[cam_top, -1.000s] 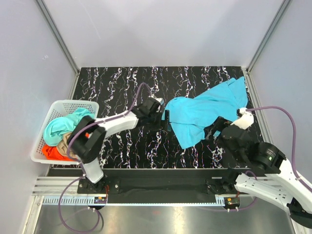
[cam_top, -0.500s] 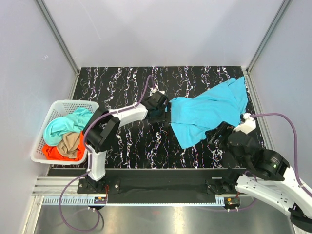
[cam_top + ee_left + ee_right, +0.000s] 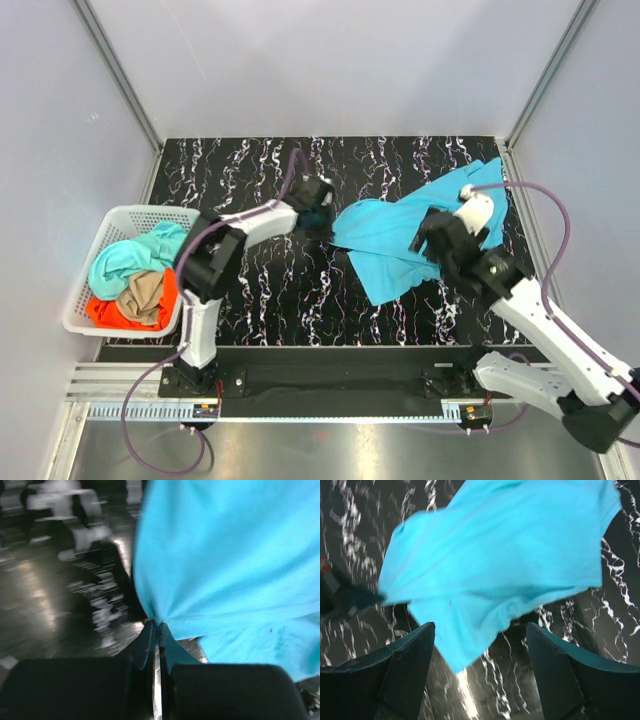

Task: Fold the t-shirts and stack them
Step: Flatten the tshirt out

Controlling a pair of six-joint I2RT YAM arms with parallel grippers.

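A bright cyan t-shirt [image 3: 400, 235] lies crumpled across the right half of the black marbled table. My left gripper [image 3: 326, 222] is at its left edge, and in the left wrist view the jaws [image 3: 158, 626] are shut on the hem of the cyan t-shirt [image 3: 225, 555]. My right gripper [image 3: 437, 248] hovers over the shirt's middle. In the right wrist view this gripper [image 3: 480, 626] is open and empty, with the cyan t-shirt [image 3: 505, 555] below and ahead of it. Mint-teal [image 3: 125, 262], tan [image 3: 143, 293] and orange-red [image 3: 105, 312] t-shirts lie bunched in the basket.
A white lattice basket [image 3: 120, 213] stands off the table's left edge. Grey walls with metal frame rails enclose the table on three sides. The arm bases sit on a rail at the near edge.
My left gripper closed on the cyan shirt's left hem. The right arm swung from the near right edge up over the shirt.
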